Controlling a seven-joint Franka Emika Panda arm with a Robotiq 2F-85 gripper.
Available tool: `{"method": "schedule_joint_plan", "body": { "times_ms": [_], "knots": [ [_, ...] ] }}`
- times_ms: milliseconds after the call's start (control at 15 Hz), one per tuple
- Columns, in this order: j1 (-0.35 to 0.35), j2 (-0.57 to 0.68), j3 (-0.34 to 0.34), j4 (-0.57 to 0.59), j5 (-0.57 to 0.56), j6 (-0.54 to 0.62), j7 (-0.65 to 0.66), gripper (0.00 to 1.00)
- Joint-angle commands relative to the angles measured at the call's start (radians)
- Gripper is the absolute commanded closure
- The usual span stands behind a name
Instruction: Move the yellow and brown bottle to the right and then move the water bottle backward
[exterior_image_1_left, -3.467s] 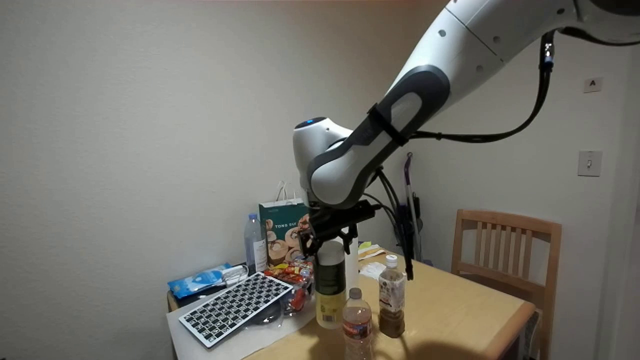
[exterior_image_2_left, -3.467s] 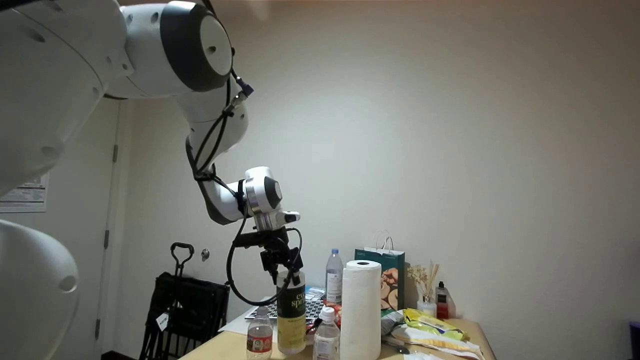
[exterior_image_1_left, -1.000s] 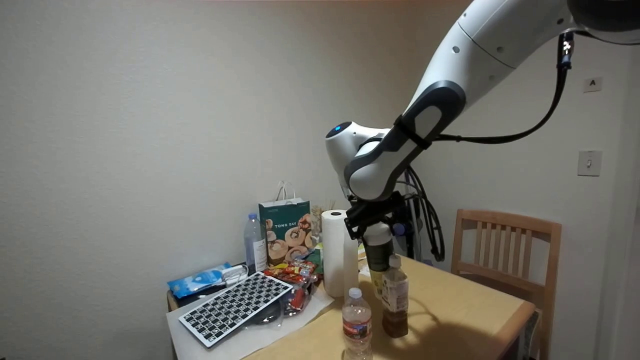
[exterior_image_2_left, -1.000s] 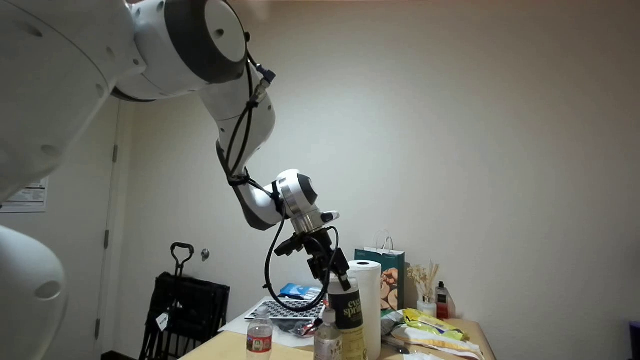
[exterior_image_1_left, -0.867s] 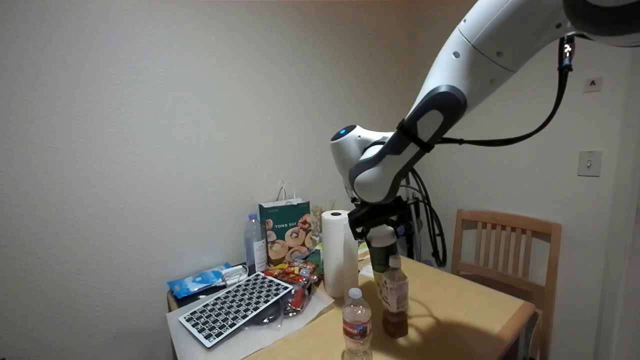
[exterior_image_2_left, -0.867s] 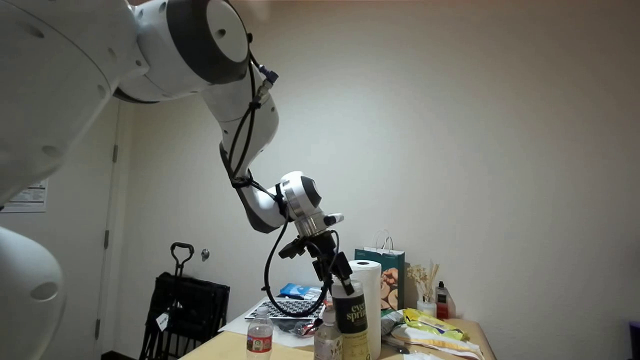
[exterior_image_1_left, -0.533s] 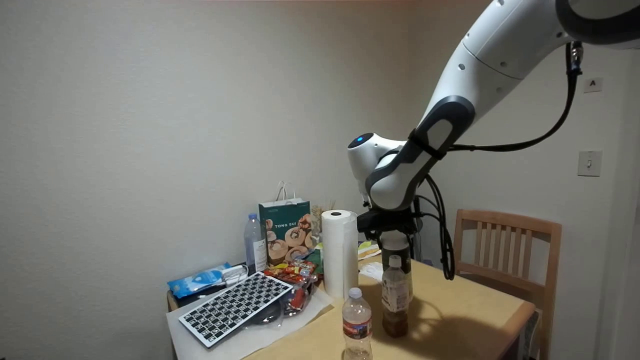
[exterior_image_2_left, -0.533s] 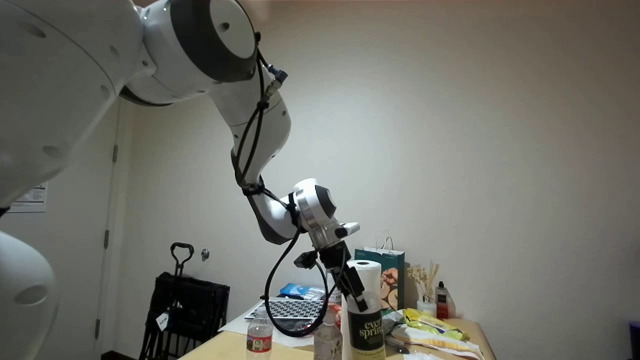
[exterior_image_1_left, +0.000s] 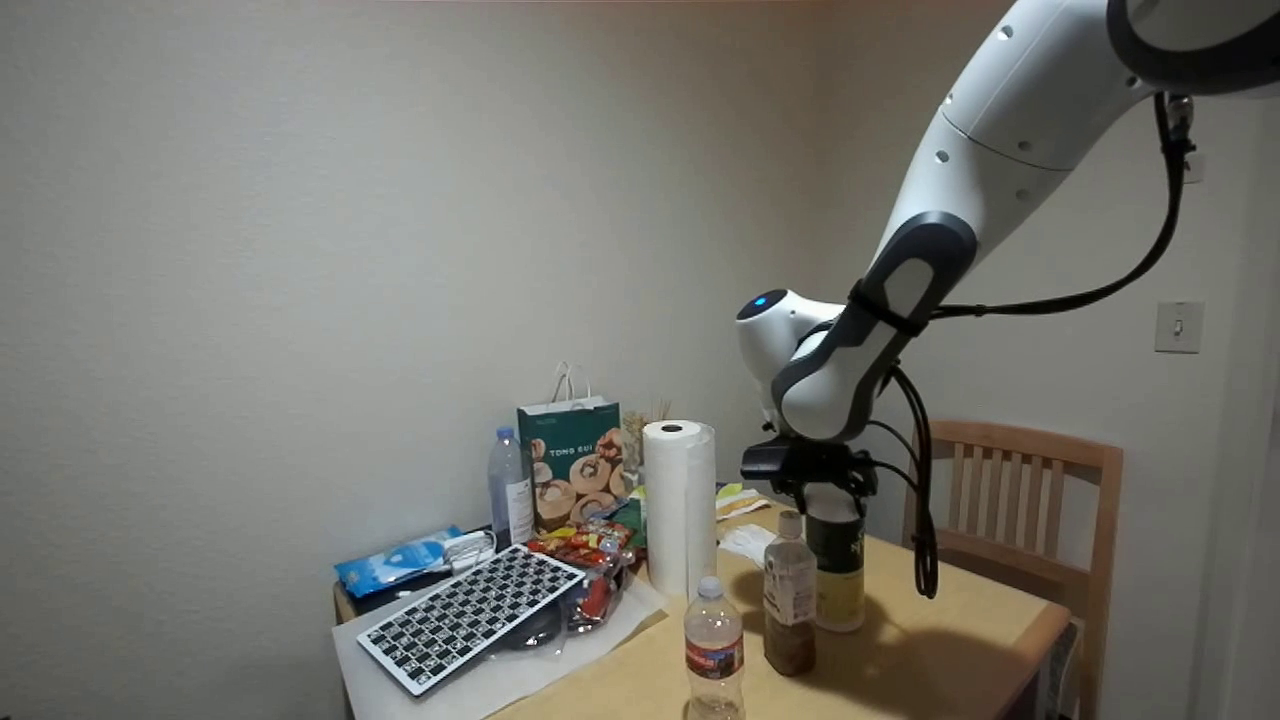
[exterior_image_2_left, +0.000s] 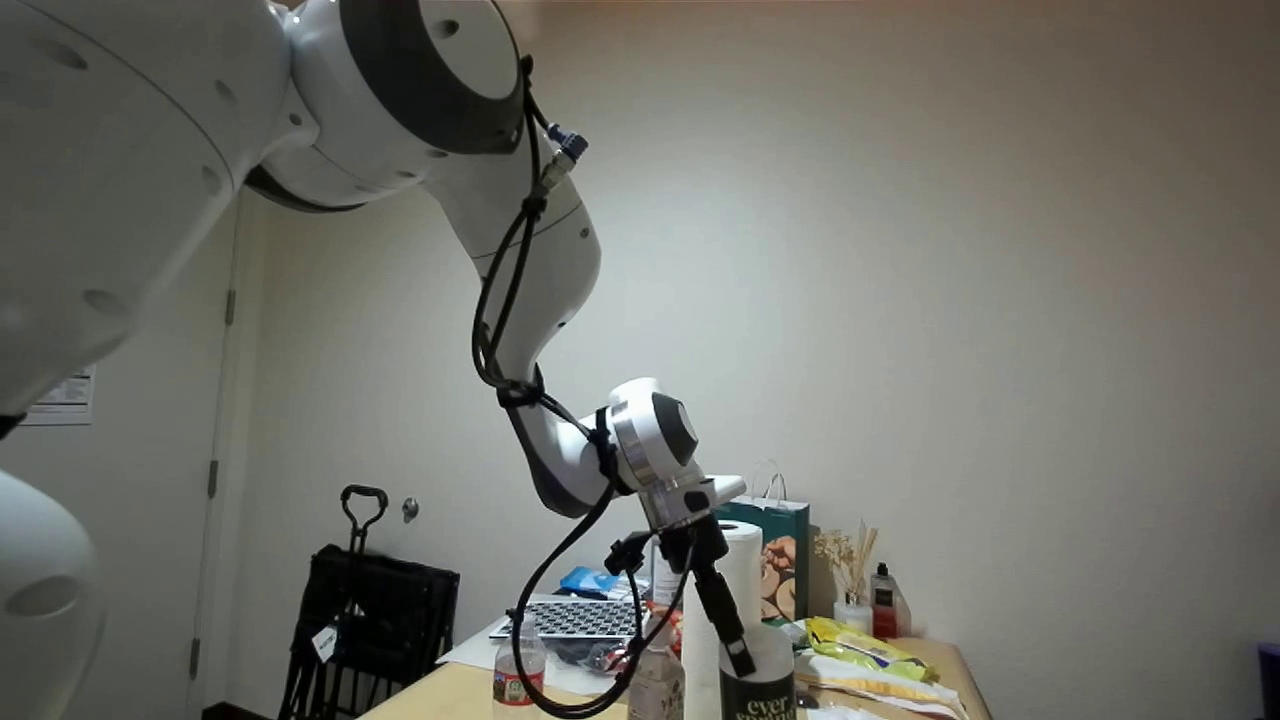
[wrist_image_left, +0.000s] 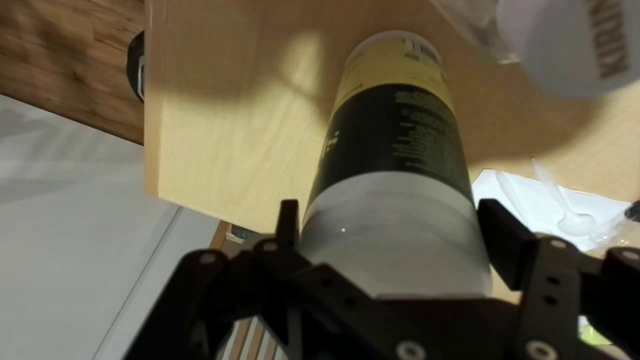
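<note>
Tabletop (exterior_image_1_left: 930, 640) | yellow and brown bottle (exterior_image_1_left: 840, 560) now farther right in both exterior views | pincer (wrist_image_left: 390, 220) pinching it

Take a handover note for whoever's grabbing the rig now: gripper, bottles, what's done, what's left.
The gripper is shut on the yellow and brown bottle, near its top.
In both exterior views, the water bottle stands left of the slim brown bottle.
Done: in those views, the yellow and brown bottle has gone from left of the slim brown bottle to its right; set down or not, I can't tell.
Left: probably release, then move the water bottle backward.
</note>
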Motion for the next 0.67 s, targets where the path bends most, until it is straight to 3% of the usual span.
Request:
{"method": "schedule_joint_plan", "body": {
  "times_ms": [0,133,200,600],
  "knots": [
    [-0.012,-0.003,0.01,0.0,0.005,-0.003,0.002,0.13],
    [-0.013,-0.004,0.01,-0.001,0.011,-0.003,0.003,0.13],
    [-0.016,-0.005,0.015,0.0,0.016,0.002,-0.01,0.38],
    [-0.018,-0.012,0.006,0.012,0.024,-0.135,0.017,0.38]
  ]
}}
